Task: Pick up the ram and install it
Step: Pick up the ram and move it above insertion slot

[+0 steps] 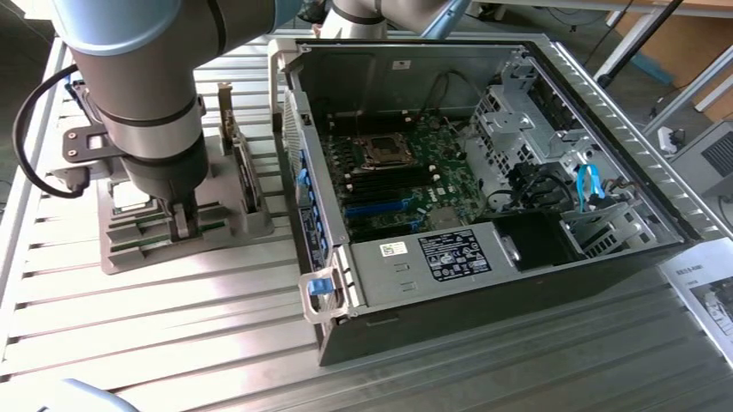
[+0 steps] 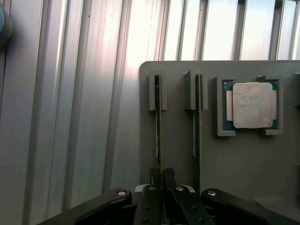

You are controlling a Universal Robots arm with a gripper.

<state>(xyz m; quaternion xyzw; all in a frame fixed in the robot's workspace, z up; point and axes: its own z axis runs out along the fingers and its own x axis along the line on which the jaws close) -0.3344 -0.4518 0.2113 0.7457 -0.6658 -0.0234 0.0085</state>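
Observation:
The ram point(image 2: 158, 117) is a thin green stick standing on edge in a slot of the grey holder point(image 2: 178, 140). My gripper point(image 2: 161, 178) is down over its middle, with both fingers pressed against its sides, shut on it. A second stick of the same kind point(image 2: 197, 122) stands in the neighbouring slot, untouched. In the exterior view my gripper point(image 1: 184, 225) reaches down into the holder point(image 1: 137, 249), left of the open computer case point(image 1: 619, 129).
A square silver processor chip point(image 2: 253, 105) lies in its pocket on the holder beside the sticks. The motherboard point(image 1: 401, 172) lies inside the open case. Everything stands on a ribbed metal table point(image 1: 172, 343). Papers point(image 1: 705, 300) lie at the exterior view's right edge.

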